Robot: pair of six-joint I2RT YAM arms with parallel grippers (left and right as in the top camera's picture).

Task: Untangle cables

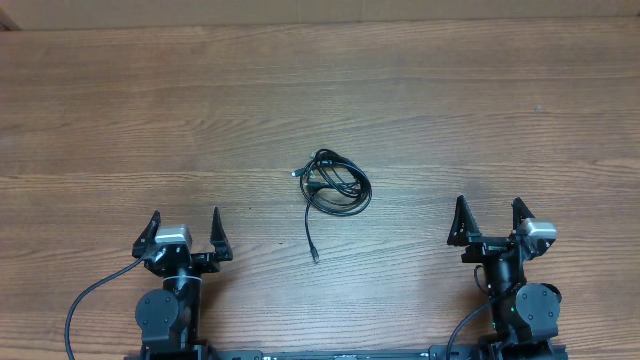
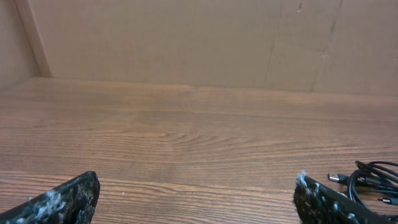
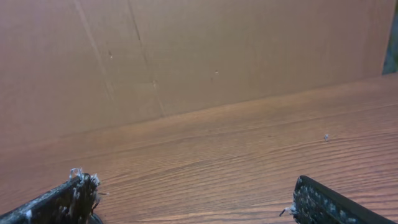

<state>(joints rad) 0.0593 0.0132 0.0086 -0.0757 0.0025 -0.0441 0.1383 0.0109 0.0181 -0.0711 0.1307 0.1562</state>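
Near the middle of the bench [image 1: 480, 90], ahead of my two arms and between them, the cables [image 1: 335, 183] lie as one small tangled coil of thin black cord. A loose tail [image 1: 309, 232] runs out of the coil toward my side and ends in a small plug [image 1: 315, 258]. A second plug end [image 1: 295, 173] pokes out at the coil's upper left.

My left pincer [image 1: 185, 220] stands wide and holds nothing, down at my edge of the bench and well apart from the coil. My right pincer [image 1: 489, 208] is just as wide, just as empty, and just as far off on the other side. From the left wrist the edge of the coil shows low at the far right, past one finger [image 2: 323, 202]. From the right wrist I see mostly bare wood and a brown board wall [image 3: 186, 56], with a bit of black cord low at the left, by the finger.

I judge the untangling not yet begun; the step in hand is the first reach. The next move calls for one pincer to come in low over the loose tail, tips either side of the cord, since it lies flat on the wood. The other should pin or lift the coil so the loops can be drawn apart rather than dragged along whole.
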